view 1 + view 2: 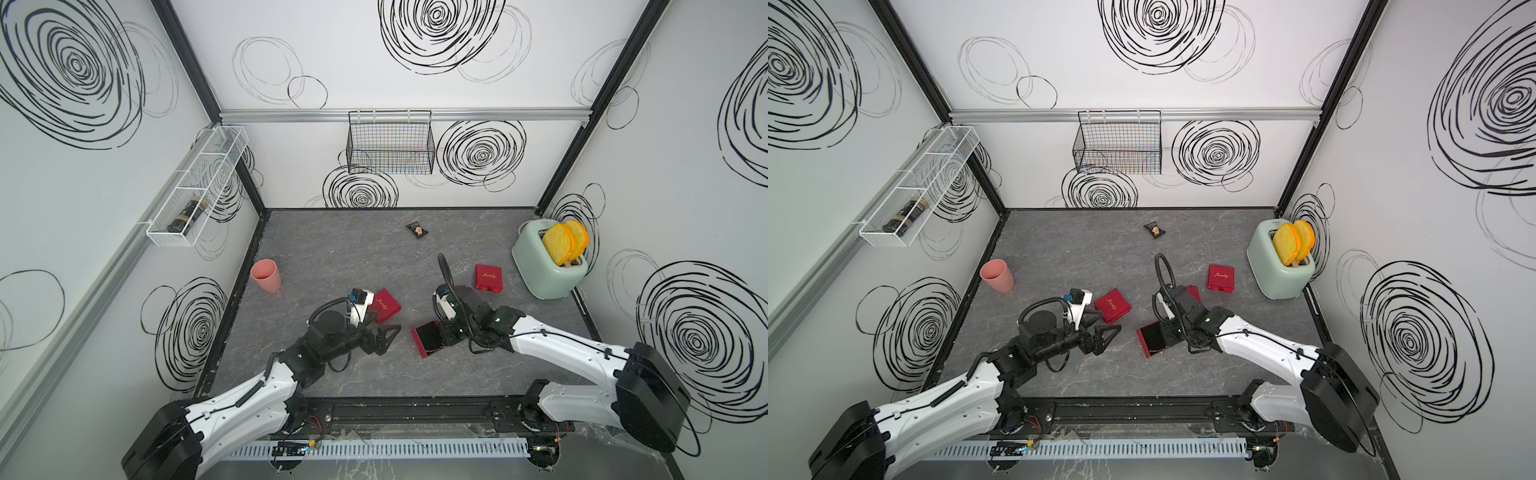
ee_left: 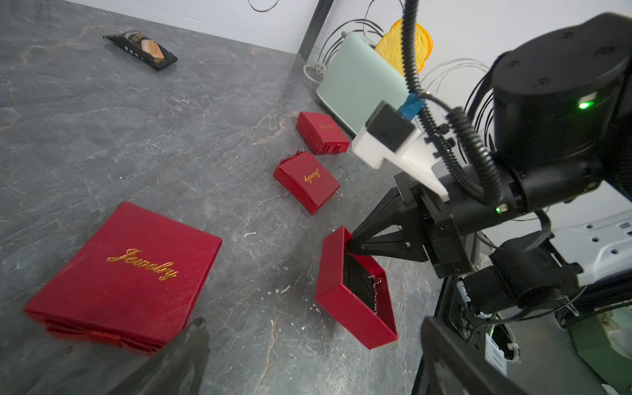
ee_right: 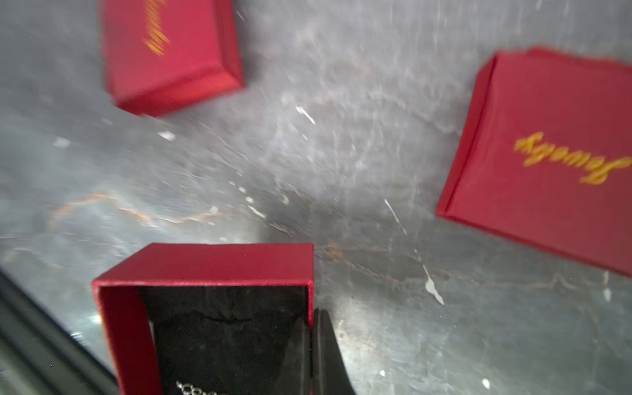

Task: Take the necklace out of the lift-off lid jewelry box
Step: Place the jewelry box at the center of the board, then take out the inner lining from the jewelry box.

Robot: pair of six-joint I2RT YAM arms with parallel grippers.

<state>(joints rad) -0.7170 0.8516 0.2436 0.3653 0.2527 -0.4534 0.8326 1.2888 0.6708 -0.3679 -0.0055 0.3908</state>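
The fine silvery chain necklace (image 2: 375, 293) is laid on the black lining of the open square red box (image 2: 352, 309), whose thin wall is pinched by the closed right gripper (image 2: 351, 245). Leftward, the left gripper (image 1: 380, 326) is spread wide, a flat gold-lettered red lid (image 1: 384, 305) just beyond.

Grey tabletop (image 1: 332, 257), open box (image 2: 349, 311), red boxes (image 1: 488, 279), cup (image 1: 266, 276), toaster (image 1: 548, 270), snack packet (image 1: 417, 229)

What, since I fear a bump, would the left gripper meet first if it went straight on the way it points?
Probably the open box, lying ahead between the spread fingers of the left gripper in its wrist view, with the right gripper dipped into it. Height is hard to judge.
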